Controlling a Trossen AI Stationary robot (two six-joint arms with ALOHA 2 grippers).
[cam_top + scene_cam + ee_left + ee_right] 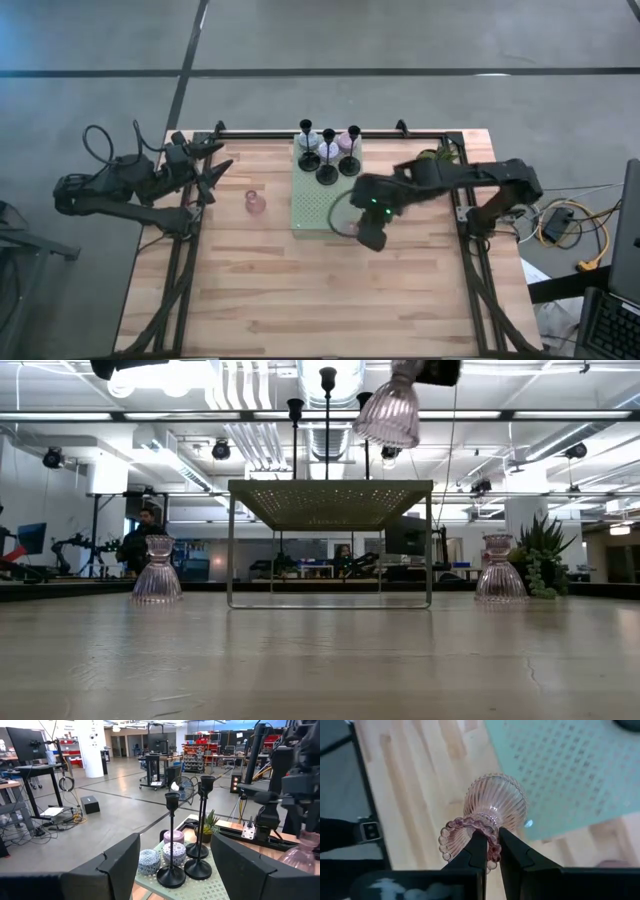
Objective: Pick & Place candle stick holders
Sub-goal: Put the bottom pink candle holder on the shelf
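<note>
My right gripper (352,222) is shut on a squat pink glass candle holder (495,800) in the air over the right edge of the pale green perforated mat (318,205), which is a raised stand (330,490). In the low view this holder (388,410) hangs well above the stand. Three black thin-stemmed holders (328,170) and pastel round ones (174,852) stand on the mat's far end. Another pink holder (256,203) stands on its base left of the mat, and one more (497,570) beside the plant. My left gripper (213,172) is open and empty at the table's far left. My right gripper pinches the pink holder's beaded rim (492,832) between its two fingers, one finger inside the ring and one outside. The fingers come from above, slanting down. The holder is lifted clear and hangs tilted below the fingers, its ribbed bell-shaped base (495,800) lowest.
A small green potted plant (540,555) stands at the table's far right. A black frame (300,132) runs along the table's far edge and sides. Bare wood (320,290) fills the table's near half. A person (145,540) stands in the room beyond.
</note>
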